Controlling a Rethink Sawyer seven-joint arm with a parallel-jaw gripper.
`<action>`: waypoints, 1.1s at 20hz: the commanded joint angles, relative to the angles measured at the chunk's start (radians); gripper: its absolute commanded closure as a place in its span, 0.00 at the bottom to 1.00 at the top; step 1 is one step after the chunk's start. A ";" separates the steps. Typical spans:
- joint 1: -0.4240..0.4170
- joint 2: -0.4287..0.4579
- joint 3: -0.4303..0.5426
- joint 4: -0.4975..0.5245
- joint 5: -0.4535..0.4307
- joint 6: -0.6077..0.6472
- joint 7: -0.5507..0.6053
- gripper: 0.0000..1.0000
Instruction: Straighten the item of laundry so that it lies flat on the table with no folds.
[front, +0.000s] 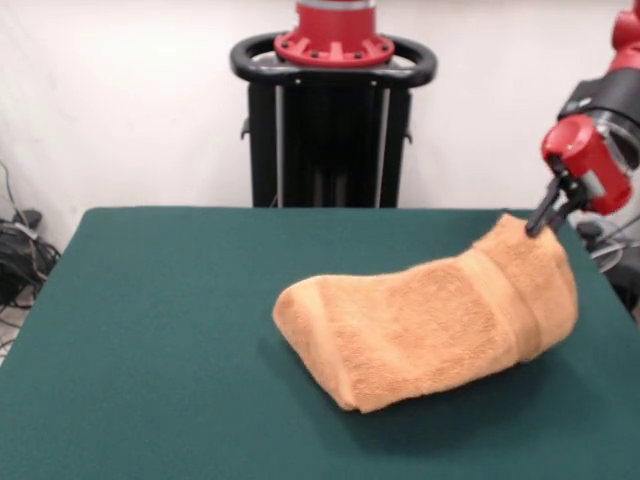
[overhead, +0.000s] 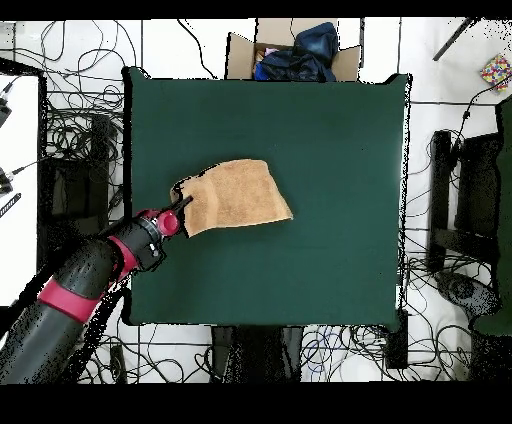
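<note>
a: nearest to the camera, the bare front part of the table (front: 150, 400) is being seen, dark green, with nothing on it. just behind it the towel (front: 420, 325) is lying, right of the middle, folded over on itself into a thick roll.

b: and its right end is being lifted?

a: yes. one corner is being pinched by the gripper (front: 540, 222), closed on the cloth, high above the table near the right edge. in the overhead view the gripper (overhead: 183, 204) is being shown at the towel (overhead: 235, 195) corner that is toward the table (overhead: 330, 130) side edge, and the rest of the cloth is resting on the felt.

b: how should the step be done well?

a: probably the corner should be pulled outward and low, away from the resting bulk, so that the upper layer is being peeled off the lower one. if it is being lifted too high, the whole towel may be dragged instead of being opened. the pinch should be kept firm, because only a little cloth seems to be held.
</note>
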 joint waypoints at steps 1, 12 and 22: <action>-0.072 -0.075 0.308 0.052 0.045 0.018 0.083 1.00; -0.140 -0.178 0.418 0.071 -0.015 0.250 -0.018 1.00; -0.151 -0.271 0.422 0.077 -0.108 0.460 -0.105 1.00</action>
